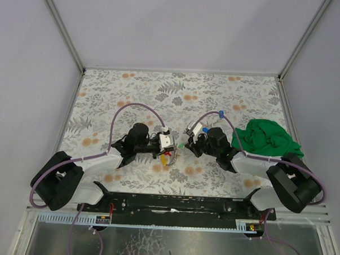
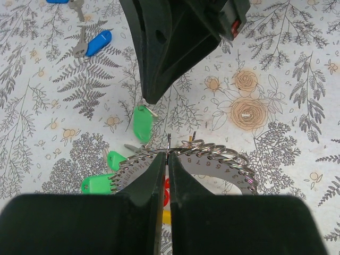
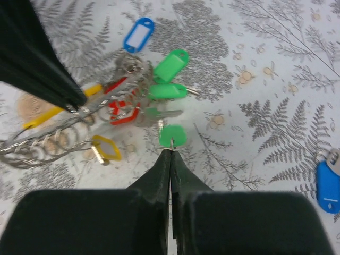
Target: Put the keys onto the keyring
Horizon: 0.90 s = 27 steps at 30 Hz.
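Note:
The keyring (image 2: 223,166) is a numbered metal arc lined with small split rings. My left gripper (image 2: 168,156) is shut on its upper edge and holds it just above the table. Green (image 2: 95,184), red and yellow tagged keys hang from it. My right gripper (image 3: 171,151) is shut on the small ring of a green-tagged key (image 3: 173,135), close beside the keyring (image 3: 48,144). In the top view both grippers, left (image 1: 168,145) and right (image 1: 186,144), meet at the table's middle over the key cluster (image 1: 167,159).
Loose blue-tagged keys lie apart from the cluster: one (image 2: 98,42) ahead of the left gripper, one (image 3: 139,34) with a white insert, another (image 3: 328,180) at the right. A crumpled green cloth (image 1: 268,137) lies at the right by the right arm. White walls enclose the table.

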### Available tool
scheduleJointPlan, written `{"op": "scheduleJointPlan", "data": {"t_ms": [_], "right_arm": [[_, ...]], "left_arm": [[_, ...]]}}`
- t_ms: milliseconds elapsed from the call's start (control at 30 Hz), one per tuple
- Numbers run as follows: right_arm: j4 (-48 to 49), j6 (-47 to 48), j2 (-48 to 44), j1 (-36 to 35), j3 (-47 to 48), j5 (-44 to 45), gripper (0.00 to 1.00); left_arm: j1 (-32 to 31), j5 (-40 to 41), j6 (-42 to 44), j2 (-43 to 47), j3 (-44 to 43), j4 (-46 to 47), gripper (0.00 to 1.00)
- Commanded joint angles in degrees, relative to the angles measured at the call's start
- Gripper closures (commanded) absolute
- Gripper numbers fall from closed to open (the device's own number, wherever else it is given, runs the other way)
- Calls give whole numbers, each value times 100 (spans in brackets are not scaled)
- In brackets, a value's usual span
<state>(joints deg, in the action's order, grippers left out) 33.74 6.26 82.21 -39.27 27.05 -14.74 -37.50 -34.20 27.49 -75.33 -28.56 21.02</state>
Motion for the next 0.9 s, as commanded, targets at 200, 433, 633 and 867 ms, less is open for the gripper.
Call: {"op": "scheduleJointPlan", "data": {"t_ms": [200, 433, 633, 867], "right_arm": [[-1667, 676, -784, -37, 582, -1508, 100], [-972, 829, -1342, -86, 0, -1720, 100], [-858, 1194, -1405, -318, -190, -1628, 100], [-596, 1524, -1496, -606, -385, -1140, 100]], "left_arm": [[23, -558, 378, 4, -4, 201, 100], [14, -874, 584, -87, 13, 151, 100], [-11, -849, 766, -162, -24, 9, 100], [-71, -842, 861, -321, -177, -211, 100]]}}
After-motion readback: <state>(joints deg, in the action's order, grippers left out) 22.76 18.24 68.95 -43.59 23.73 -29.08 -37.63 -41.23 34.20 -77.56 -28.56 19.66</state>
